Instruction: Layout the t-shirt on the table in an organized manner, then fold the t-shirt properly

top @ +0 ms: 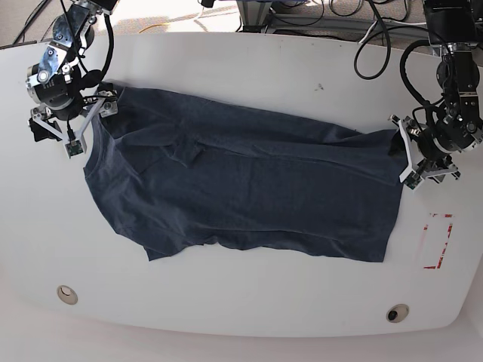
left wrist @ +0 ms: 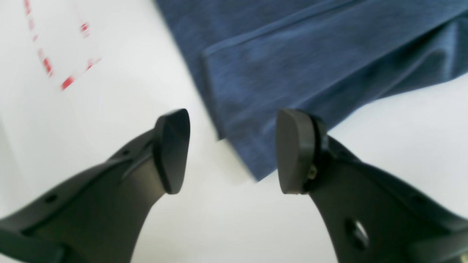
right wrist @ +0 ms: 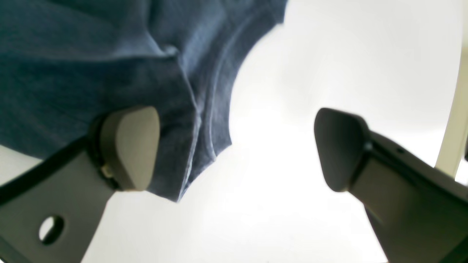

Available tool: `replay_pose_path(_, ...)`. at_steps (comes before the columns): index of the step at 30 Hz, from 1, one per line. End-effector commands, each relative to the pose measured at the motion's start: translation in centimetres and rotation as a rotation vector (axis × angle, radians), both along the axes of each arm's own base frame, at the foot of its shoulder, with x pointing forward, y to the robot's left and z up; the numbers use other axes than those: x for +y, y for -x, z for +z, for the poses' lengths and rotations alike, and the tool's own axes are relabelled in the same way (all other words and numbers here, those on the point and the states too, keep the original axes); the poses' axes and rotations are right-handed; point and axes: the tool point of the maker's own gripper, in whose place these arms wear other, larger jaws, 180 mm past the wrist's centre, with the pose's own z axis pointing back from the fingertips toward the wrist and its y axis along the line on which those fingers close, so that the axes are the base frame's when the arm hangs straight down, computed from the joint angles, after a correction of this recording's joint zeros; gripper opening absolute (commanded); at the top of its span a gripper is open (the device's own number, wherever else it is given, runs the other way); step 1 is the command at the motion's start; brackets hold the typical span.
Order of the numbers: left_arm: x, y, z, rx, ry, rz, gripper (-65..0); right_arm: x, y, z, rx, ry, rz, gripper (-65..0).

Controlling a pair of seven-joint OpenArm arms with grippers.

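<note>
**A:** Navy cloth fills the middle of your base view: the t-shirt (top: 249,188) lies spread on the white table (top: 226,302), long side running from nine o'clock to three o'clock, with some creases near its nine o'clock end and an uneven edge along six o'clock.

**B:** What do you see at the nine o'clock end?

**A:** Your right gripper (top: 84,121) sits at the shirt's corner toward ten o'clock. In the right wrist view its jaws stand wide apart; one finger (right wrist: 128,148) lies in front of the blue cloth (right wrist: 91,73), the other (right wrist: 340,149) is over bare table. Nothing is pinched between them.

**B:** And along the table's near edge?

**A:** You have a round grommet hole (top: 67,294) toward seven o'clock and a second one (top: 397,312) toward five o'clock.

**B:** The three o'clock end?

**A:** Your left gripper (top: 405,154) is just beside the shirt's edge there. The left wrist view shows its jaws parted, with a folded, hemmed corner of the shirt (left wrist: 292,62) lying between and beyond the fingers (left wrist: 172,149); they hold nothing. The red rectangle outline (top: 439,241) is marked on the table toward four o'clock, near that gripper and apart from the cloth.
</note>
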Motion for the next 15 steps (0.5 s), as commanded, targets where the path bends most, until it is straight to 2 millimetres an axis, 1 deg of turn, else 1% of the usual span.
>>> replay_pose_path(1, 0.5, -0.4, 0.9, -0.034, -0.038, 0.002, -30.3, 0.7, -1.4, 1.2, -0.07, -0.022, 0.018, 0.0)
replay_pose_path(3, 0.2, -0.2, 0.6, -0.028, -0.037, 0.005, -30.3, 0.8, -1.6, 1.1, -0.07, -0.031, 0.017, 0.0)
replay_pose_path(6, 0.1, -0.2, 0.4, -0.025, -0.032, 0.007, -30.3, 1.5, -2.9, 1.5, -0.097, -0.051, 0.024, 0.0)
replay_pose_path(8, 0.0, -0.1, 0.3, -0.022, -0.029, 0.008, -30.3, 3.1, -3.7, 1.7, -0.115, -0.075, 0.05, 0.0)
replay_pose_path(10, 0.0, -0.1, 0.2, -0.021, -0.027, 0.008, -30.3, 4.2, -4.1, 1.7, -0.113, -0.082, 0.077, 0.0)
replay_pose_path(12, -0.1, -0.1, 0.2, -0.02, -0.027, 0.007, -30.3, 4.8, -4.3, 1.6, -0.102, -0.08, 0.1, 0.0)
replay_pose_path(15, -0.1, -0.1, 0.2, -0.02, -0.027, 0.007, -30.3, 5.3, -4.0, 1.2, -0.08, -0.085, 0.107, -0.3)
